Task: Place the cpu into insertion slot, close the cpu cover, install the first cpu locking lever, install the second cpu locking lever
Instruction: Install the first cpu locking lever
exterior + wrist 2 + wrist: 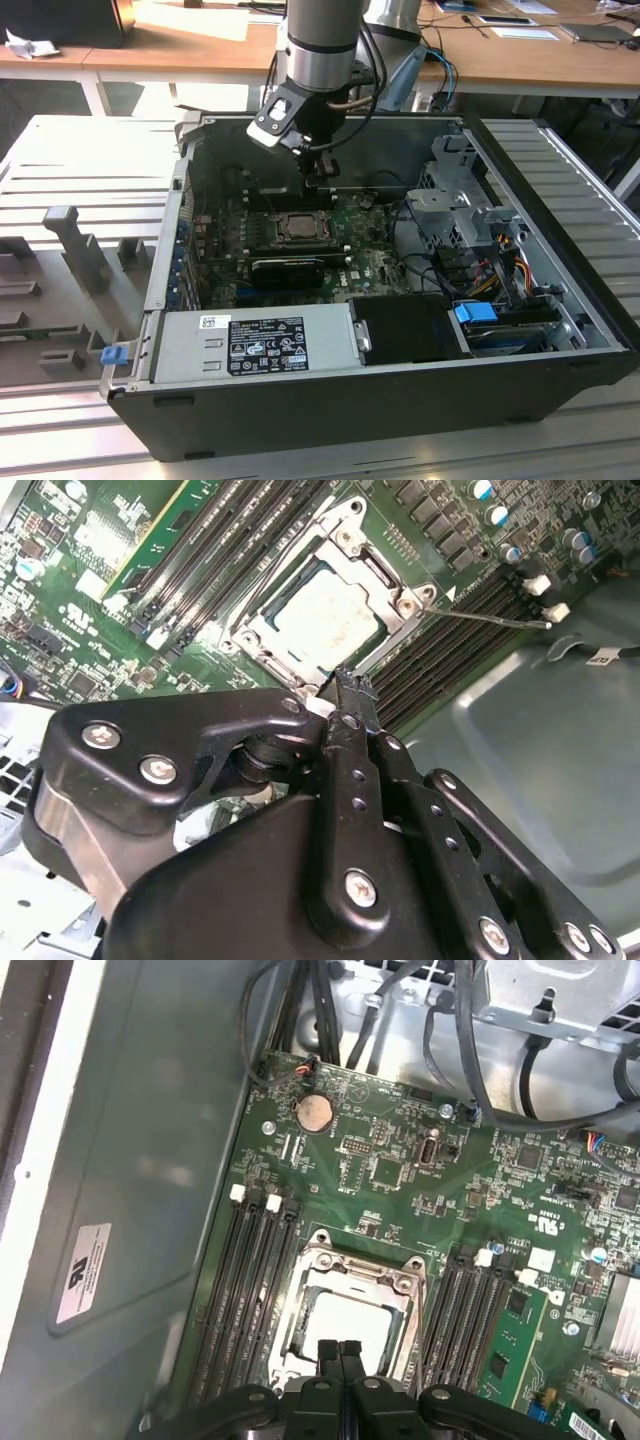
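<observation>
The cpu lies in the insertion slot on the green board, pale face up. Around that face the cpu cover, a grey metal frame, lies flat. One thin locking lever sticks out sideways over the memory slots. My gripper hovers just above the socket's edge, its two black fingers pressed together with nothing between them. In the first wrist view the gripper overlaps one side of the cpu. The exterior view shows the gripper inside the open case, above the socket.
Memory slots flank the socket on both sides. A green memory card with black chips stands beside it. A grey power supply, a drive cage and bundled cables crowd the case. A coin battery sits on the board.
</observation>
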You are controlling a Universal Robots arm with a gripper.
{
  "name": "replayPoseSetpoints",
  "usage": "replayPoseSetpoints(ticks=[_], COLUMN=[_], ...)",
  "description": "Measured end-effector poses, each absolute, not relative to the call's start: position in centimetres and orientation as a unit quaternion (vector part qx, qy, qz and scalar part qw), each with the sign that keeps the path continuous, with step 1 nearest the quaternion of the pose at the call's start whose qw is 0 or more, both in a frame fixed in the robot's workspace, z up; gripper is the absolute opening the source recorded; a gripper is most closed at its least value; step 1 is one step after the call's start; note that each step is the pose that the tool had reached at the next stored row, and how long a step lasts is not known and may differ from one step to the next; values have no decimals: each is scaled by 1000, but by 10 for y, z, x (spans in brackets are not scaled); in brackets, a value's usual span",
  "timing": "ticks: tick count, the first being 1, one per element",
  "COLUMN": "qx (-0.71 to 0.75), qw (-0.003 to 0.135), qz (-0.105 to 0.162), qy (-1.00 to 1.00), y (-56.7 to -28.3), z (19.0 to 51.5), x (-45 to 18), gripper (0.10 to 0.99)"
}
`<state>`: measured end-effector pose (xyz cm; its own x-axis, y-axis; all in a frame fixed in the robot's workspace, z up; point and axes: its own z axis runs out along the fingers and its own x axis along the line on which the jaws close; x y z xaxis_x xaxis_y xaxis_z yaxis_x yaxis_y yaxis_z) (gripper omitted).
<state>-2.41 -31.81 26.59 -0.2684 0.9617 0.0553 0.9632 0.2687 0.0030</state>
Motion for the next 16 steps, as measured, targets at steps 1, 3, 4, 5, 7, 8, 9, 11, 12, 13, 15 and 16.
replayPoseSetpoints(ticks=[1,3,4,5,7,8,9,11,12,13,15,16], qx=[-599,-594,-592,-590,-588,-586,-581,-579,-578,-575,-572,-570], qw=[21,21,21,21,21,22,22,22,22,22,22,22], qz=[-18,-18,-18,-18,-17,-17,-17,-17,-17,-17,-17,-17], qy=[-800,-804,-805,-807,-808,-810,-813,-815,-816,-818,-820,-821], y=[-318,-318,-318,-318,-318,-318,-318,-318,-318,-318,-318,-318], z=[266,266,266,266,266,266,266,266,266,266,266,266], x=[-24,-24,-24,-24,-24,-24,-24,-24,-24,-24,-24,-24], gripper=[106,106,106,106,106,106,106,106,106,106,106,106])
